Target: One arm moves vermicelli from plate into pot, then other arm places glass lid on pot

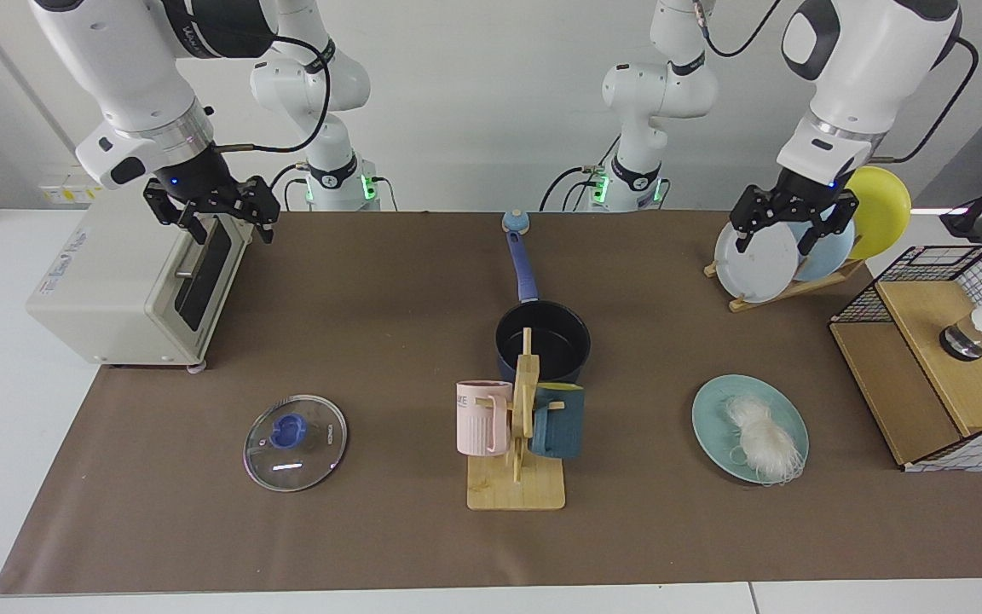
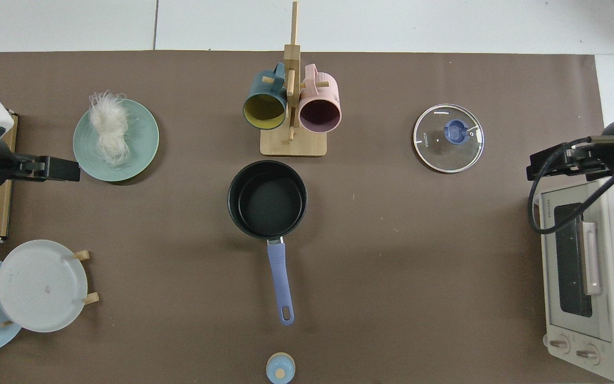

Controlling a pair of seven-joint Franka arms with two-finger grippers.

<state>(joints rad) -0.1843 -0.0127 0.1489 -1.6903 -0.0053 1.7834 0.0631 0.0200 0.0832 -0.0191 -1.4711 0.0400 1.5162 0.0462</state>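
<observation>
So the step in hand looks like the reach for the vermicelli, which sits in a loose bundle on the teal plate near the mat's front edge on the left arm's side, a few strands trailing over the plate's rim. The left gripper hangs up in front of the plate rack at the back of the mat, fingers spread wide and holding nothing, so it has to come forward and down over the plate. I'd drop straight onto the thick middle of the bundle and pinch deep, since those strands are thin and springy and a shallow grab at the fringe would probably only lift a few. Then carry it high enough to clear the mug tree, which stands right in front of the pot at the mat's centre. The pot is empty, handle pointing to the back edge. The right gripper waits over the toaster oven at the mat's far side, fingers also open and empty; the glass lid lies flat near the front edge below it, untouched. Hard to see: in the top view both grippers are partly cut off at the side edges, and the mug tree hides the pot's near wall in the facing view.
</observation>
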